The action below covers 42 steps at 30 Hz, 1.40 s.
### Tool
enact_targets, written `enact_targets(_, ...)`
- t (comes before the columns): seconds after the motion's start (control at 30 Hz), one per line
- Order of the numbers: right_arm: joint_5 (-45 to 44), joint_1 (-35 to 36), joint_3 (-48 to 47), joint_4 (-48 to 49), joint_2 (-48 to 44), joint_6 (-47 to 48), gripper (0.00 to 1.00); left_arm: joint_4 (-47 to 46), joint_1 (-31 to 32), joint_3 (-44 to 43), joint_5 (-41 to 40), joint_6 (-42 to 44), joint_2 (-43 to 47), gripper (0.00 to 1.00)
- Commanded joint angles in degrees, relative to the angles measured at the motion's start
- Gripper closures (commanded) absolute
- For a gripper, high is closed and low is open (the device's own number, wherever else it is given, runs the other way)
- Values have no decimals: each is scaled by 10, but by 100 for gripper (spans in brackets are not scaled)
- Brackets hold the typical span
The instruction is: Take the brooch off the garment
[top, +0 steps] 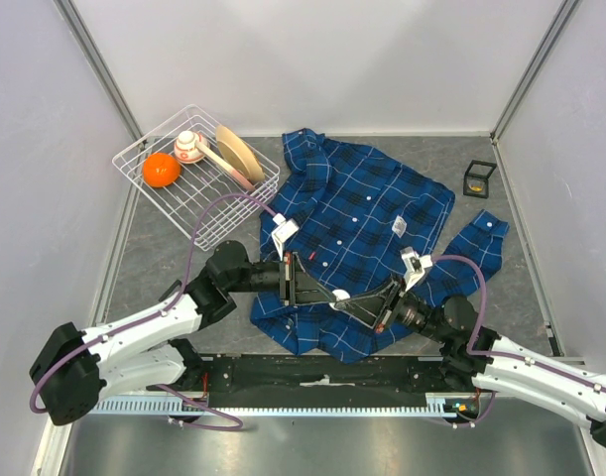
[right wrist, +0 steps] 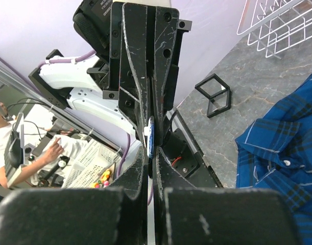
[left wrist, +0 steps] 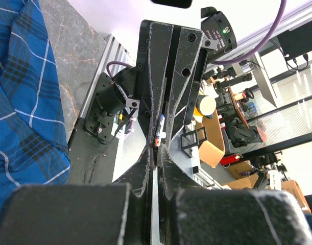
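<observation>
The left gripper [left wrist: 154, 155] and the right gripper [right wrist: 149, 158] meet tip to tip, both with their jaws pressed together. A small blue-and-white piece, the brooch [right wrist: 150, 137], is pinched in the seam where the two sets of fingertips touch. In both wrist views it hangs apart from the cloth.

From above, this meeting point lies over the near part of the garment [top: 357, 198]. The left arm reaches in from the garment's left side and the right arm from its right. The garment is a blue plaid shirt spread flat on the grey table [top: 154, 258], collar at the near end and one sleeve trailing off to its right.

Just left of the garment's far end stands a white wire basket [top: 198, 213] holding an orange [top: 161, 170] and plates [top: 238, 154]. Well right of the garment sits a small black frame [top: 478, 179].
</observation>
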State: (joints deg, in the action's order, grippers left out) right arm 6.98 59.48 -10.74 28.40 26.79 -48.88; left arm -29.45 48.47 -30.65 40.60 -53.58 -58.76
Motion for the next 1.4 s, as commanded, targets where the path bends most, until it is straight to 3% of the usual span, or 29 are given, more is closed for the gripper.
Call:
enact_targets(0.0,-67,-2,-5,-5,0,-42,100,-26,0,3,5,19,26,98)
enact_targets(0.37,-133,-3,29,-4,-7,-109,97,8,6,7,-31,65,62,98)
enact_targets(0.97,-134,-2,4,-17,49,-160,89,76,41,-18,-69,186,92,98)
enact_targets(1.2,-133,-2,4,-10,63,-153,89,92,46,-20,-88,194,100,98)
enact_targets(1.3,-130,-2,13,13,61,-142,77,99,47,-18,-106,184,103,98)
enact_targets(1.37,-124,-2,11,4,57,-133,63,117,46,-18,-138,175,104,98)
